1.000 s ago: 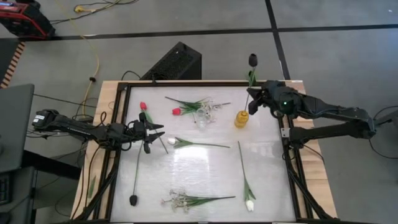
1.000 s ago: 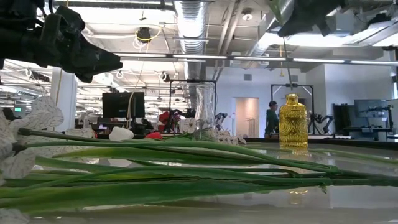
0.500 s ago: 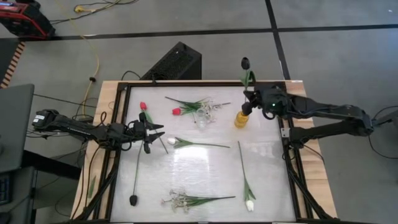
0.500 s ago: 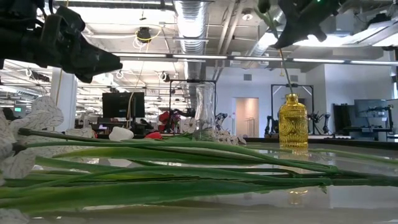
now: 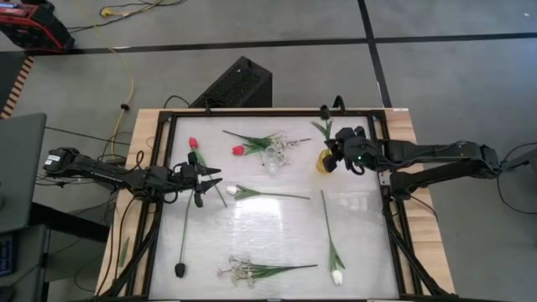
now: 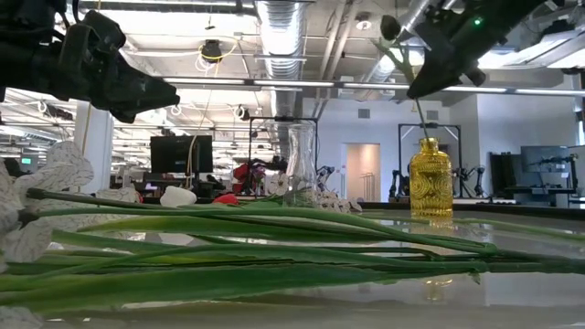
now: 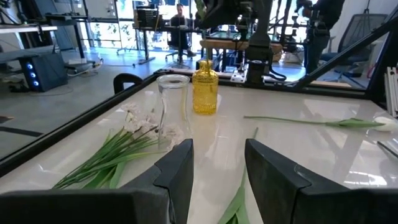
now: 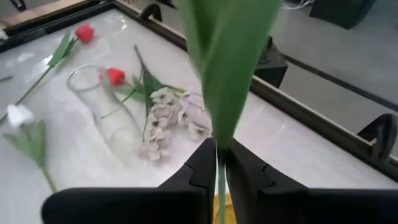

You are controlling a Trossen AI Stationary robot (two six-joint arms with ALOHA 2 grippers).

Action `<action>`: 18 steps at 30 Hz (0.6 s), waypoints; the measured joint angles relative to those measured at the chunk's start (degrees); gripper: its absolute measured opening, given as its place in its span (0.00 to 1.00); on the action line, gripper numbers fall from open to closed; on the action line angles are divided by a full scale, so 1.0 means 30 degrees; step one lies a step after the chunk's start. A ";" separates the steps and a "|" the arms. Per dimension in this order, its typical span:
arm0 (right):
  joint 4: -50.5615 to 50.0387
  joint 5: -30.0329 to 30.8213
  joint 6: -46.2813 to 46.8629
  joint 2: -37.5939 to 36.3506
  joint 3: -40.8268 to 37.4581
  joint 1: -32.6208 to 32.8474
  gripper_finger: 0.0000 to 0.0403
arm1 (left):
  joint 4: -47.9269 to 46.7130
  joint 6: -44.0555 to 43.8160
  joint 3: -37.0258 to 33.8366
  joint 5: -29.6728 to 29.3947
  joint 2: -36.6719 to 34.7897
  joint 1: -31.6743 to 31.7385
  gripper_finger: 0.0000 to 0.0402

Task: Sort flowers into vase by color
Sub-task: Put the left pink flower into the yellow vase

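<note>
Since the earlier frames the right gripper has come down lower over the yellow vase, and the dark purple flower it carries has dropped lower; its bloom now lies past the table's far rail. In the right wrist view the fingers are starting to open around the green stem; in the low view the stem runs down into the vase mouth, tilted, with the bloom up high. Left gripper has not moved: it hovers at the left side of the table with its fingers spread apart, holding nothing, a white tulip just beside it. That white tulip lies across the table's middle; the remaining flowers lie around it: a red tulip by the left rail, a second red tulip and a white blossom sprig around the clear glass vase, a dark bloom and another blossom sprig along the near edge, a white tulip near the front right. The clear vase stands empty, well apart from the yellow one.
</note>
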 joint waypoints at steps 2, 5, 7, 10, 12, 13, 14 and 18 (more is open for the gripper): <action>-0.0098 0.0000 -0.0007 0.0000 0.0000 0.0285 0.19 | 0.0000 -0.0015 0.0000 -0.0006 0.0000 0.0000 0.33; -0.0625 -0.0407 -0.0007 -0.0134 0.0000 0.0549 0.23 | 0.0000 -0.0046 0.0000 0.0000 0.0000 0.0000 0.33; -0.1053 -0.1113 0.0038 -0.0275 0.0000 0.0591 0.28 | 0.0000 -0.0173 0.0000 -0.0007 0.0001 0.0000 0.33; -0.1442 -0.1731 0.0051 -0.0540 0.0000 0.0591 0.34 | 0.0000 -0.0189 0.0000 -0.0020 0.0000 0.0000 0.33; -0.1503 -0.1956 0.0049 -0.0743 0.0000 0.0591 0.39 | 0.0000 -0.0189 0.0000 -0.0022 0.0002 0.0000 0.33; -0.1509 -0.2116 -0.0003 -0.0856 0.0000 0.0591 0.41 | 0.0002 -0.0189 0.0000 -0.0029 0.0000 0.0000 0.33; -0.1571 -0.2225 -0.0095 -0.0963 0.0031 0.0591 0.43 | 0.0002 -0.0191 0.0000 -0.0029 0.0000 0.0000 0.33; -0.3387 -0.2582 -0.0137 -0.1115 0.1104 0.0600 0.50 | 0.0000 -0.0290 0.0000 -0.0029 0.0001 0.0000 0.33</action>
